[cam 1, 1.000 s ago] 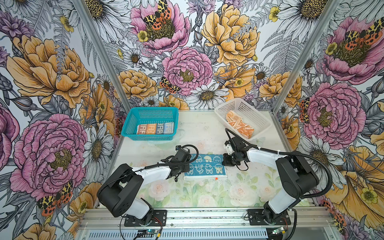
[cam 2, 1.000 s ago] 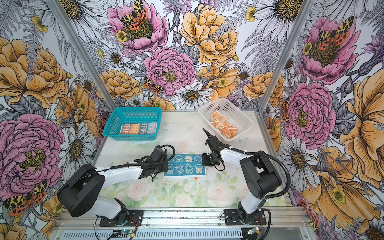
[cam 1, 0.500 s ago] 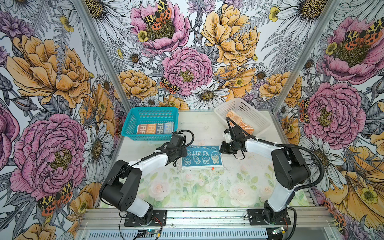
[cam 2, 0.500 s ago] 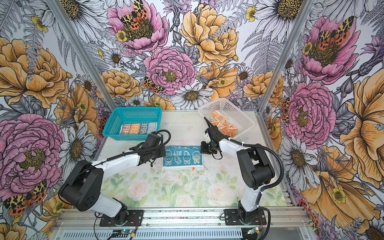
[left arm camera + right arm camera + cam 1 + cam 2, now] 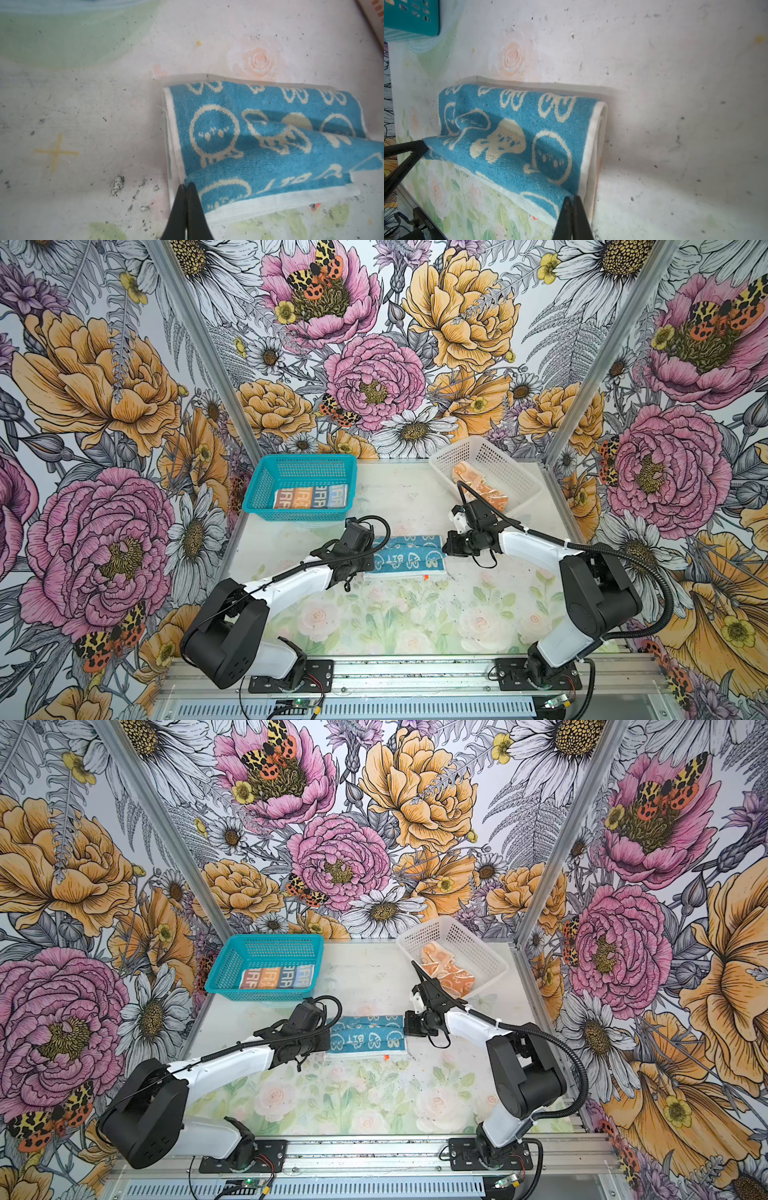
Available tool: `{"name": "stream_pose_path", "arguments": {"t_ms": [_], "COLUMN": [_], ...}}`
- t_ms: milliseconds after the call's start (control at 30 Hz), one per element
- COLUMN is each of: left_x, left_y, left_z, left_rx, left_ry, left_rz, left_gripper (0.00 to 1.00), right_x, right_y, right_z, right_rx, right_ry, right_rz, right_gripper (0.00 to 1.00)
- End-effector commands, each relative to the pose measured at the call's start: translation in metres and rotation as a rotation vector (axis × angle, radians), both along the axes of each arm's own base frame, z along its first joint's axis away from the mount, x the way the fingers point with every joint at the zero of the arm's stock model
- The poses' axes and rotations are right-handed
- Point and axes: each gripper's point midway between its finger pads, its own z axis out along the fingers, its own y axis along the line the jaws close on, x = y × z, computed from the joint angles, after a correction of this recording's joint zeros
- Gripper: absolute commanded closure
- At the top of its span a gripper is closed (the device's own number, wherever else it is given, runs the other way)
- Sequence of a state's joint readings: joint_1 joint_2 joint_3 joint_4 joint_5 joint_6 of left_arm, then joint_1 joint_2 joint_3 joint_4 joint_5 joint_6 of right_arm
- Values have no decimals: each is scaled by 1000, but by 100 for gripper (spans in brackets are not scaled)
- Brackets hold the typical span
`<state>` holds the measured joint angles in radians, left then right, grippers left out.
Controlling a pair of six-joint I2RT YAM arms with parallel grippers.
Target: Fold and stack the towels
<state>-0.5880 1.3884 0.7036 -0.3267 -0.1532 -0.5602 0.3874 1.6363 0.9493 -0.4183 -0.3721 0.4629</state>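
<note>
The teal bunny towel point(image 5: 405, 558) point(image 5: 368, 1036) lies doubled over at the table's middle. My left gripper point(image 5: 186, 185) point(image 5: 366, 561) is shut on the upper layer's left corner. My right gripper point(image 5: 572, 197) point(image 5: 446, 549) is shut on its right corner. The held layer point(image 5: 259, 145) point(image 5: 519, 141) sags slightly between the two grips, above the lower layer. The lettered towel point(image 5: 311, 497) point(image 5: 276, 977) lies folded in the teal basket. The peach-orange towel point(image 5: 478, 485) point(image 5: 444, 969) lies crumpled in the white basket.
The teal basket point(image 5: 257, 485) stands at the back left and the white basket point(image 5: 498, 460) at the back right, tilted against the wall. A small red tag point(image 5: 424, 576) shows at the towel's near edge. Floral walls close in three sides.
Both grippers have moved toward the back of the table, carrying the teal towel's corners with them. The towel now lies farther from the front edge. Both grips stayed shut.
</note>
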Motion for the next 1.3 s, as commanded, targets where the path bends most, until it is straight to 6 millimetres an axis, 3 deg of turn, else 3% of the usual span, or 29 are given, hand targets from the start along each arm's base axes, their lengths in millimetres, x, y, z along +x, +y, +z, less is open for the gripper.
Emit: {"name": "stream_pose_path", "arguments": {"t_ms": [0, 167, 467, 767, 833, 933, 1000, 1067, 1133, 1267], "left_x": [-5, -12, -15, -25, -25, -22, -18, -13, -8, 6], "left_y": [7, 9, 11, 8, 6, -1, -5, -5, -7, -18], "left_z": [-4, -12, 6, -21, -26, -19, -5, 15, 40, 77], "left_rx": [20, 21, -12, 4, 8, -4, -23, -34, -62, -281], "left_ry": [-4, 9, -30, 23, 39, 24, -2, -36, -79, -120], "left_rz": [41, 45, 51, 45, 42, 26, 21, 26, 31, 70], "left_gripper": [100, 100, 100, 100, 81, 75, 51, 20, 2, 1], "right_x": [-12, -20, -20, -34, -35, -32, -29, -26, -23, -17], "right_y": [-1, -2, 2, 1, 2, 3, 5, 8, 13, 36], "right_z": [-3, -11, 15, -14, -18, -18, -10, 2, 18, 61], "right_rx": [-16, -38, -10, -65, -69, -72, -61, -41, -8, 120], "right_ry": [7, 20, -32, 25, 34, 30, 10, -12, -37, -99], "right_rz": [15, 22, 30, 51, 55, 58, 62, 60, 56, 63], "right_gripper": [100, 100, 100, 100, 99, 88, 78, 68, 55, 37]}}
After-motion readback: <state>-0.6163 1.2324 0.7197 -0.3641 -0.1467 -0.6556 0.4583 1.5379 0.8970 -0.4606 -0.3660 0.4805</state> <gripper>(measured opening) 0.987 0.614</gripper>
